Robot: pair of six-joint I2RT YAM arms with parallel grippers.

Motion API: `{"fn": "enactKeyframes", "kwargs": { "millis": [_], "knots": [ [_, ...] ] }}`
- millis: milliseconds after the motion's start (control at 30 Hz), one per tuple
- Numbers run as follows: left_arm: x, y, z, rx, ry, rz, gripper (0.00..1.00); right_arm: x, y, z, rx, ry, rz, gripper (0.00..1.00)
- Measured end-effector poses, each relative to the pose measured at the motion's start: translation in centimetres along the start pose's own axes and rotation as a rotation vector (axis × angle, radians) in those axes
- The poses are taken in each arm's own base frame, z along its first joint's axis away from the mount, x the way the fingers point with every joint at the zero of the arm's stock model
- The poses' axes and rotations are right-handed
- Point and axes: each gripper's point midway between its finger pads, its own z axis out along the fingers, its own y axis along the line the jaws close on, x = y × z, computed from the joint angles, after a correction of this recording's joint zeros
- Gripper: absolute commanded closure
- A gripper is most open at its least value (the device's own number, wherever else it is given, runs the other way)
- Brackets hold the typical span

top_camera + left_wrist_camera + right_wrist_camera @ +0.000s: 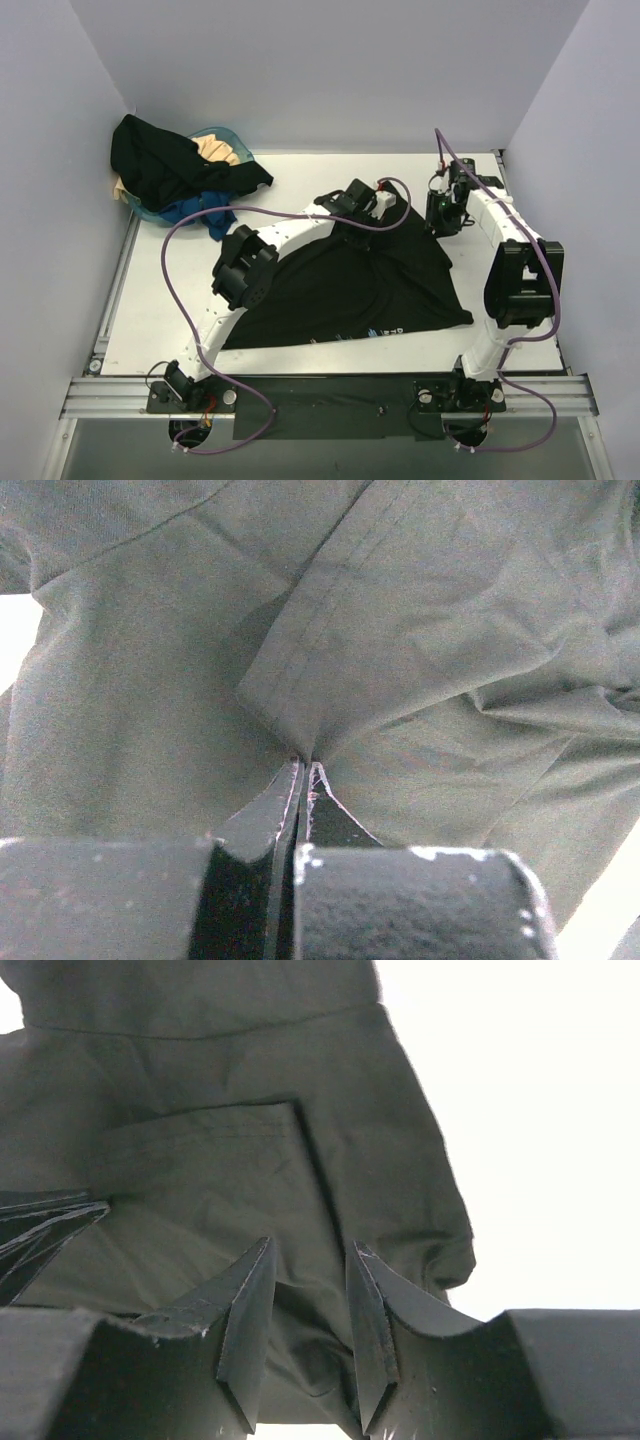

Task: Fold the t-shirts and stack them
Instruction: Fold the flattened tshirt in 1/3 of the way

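Note:
A black t-shirt (350, 285) lies spread on the white table, with a small white/blue print (385, 330) near its front hem. My left gripper (352, 207) is in from the shirt's far edge and shut on a pinched fold of the black cloth (330, 670), as the left wrist view (305, 767) shows. My right gripper (441, 217) is at the shirt's far right corner. In the right wrist view (310, 1250) its jaws stand apart with black cloth (250, 1160) under them.
A teal basket (150, 212) stands at the far left corner, holding a black shirt (165, 160), a cream shirt (218, 150) and a blue shirt (200, 212) that hangs over its rim. White walls close in the table on three sides.

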Motion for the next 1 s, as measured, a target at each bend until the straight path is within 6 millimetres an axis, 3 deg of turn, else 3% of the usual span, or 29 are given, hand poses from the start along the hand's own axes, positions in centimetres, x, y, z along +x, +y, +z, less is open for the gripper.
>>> {"fn": "enactKeyframes", "kwargs": {
  "millis": [100, 200, 300, 367, 467, 600, 700, 867, 933, 1000],
  "knots": [
    [0.3, 0.0, 0.1, -0.001, 0.005, 0.0, 1.0, 0.7, -1.5, 0.3, 0.011, 0.017, 0.051, 0.71],
    [0.6, 0.1, 0.2, -0.002, 0.014, -0.001, 0.97, 3.5, -3.3, 0.6, 0.043, 0.096, 0.124, 0.67],
    [0.7, 0.0, 0.3, 0.003, 0.017, 0.009, 0.56, 7.4, -3.8, 0.2, 0.072, 0.191, 0.191, 0.61],
    [0.8, 0.0, 0.3, 0.004, 0.019, 0.023, 0.44, 10.5, -3.4, -1.2, 0.083, 0.247, 0.233, 0.59],
    [1.1, 0.1, 0.0, -0.001, 0.037, 0.045, 0.36, 12.5, -2.9, -4.2, 0.075, 0.252, 0.307, 0.59],
    [0.5, 0.3, -1.6, -0.005, 0.053, 0.093, 0.34, 12.2, -3.9, -7.2, 0.066, 0.155, 0.471, 0.52],
    [-0.4, 0.7, -5.0, -0.008, 0.063, 0.151, 0.34, 13.2, -4.6, -8.1, 0.058, 0.115, 0.616, 0.52],
    [-0.6, 3.7, -14.8, -0.049, 0.048, 0.226, 0.36, 16.9, -5.4, -7.1, 0.012, 0.159, 0.953, 0.52],
    [1.8, 5.8, -19.6, -0.082, 0.055, 0.263, 0.36, 18.2, -6.0, -6.3, 0.027, 0.183, 1.083, 0.52],
    [5.0, 7.0, -23.0, -0.102, 0.078, 0.314, 0.36, 18.5, -5.8, -5.8, 0.021, 0.193, 1.143, 0.52]
  ]
}}
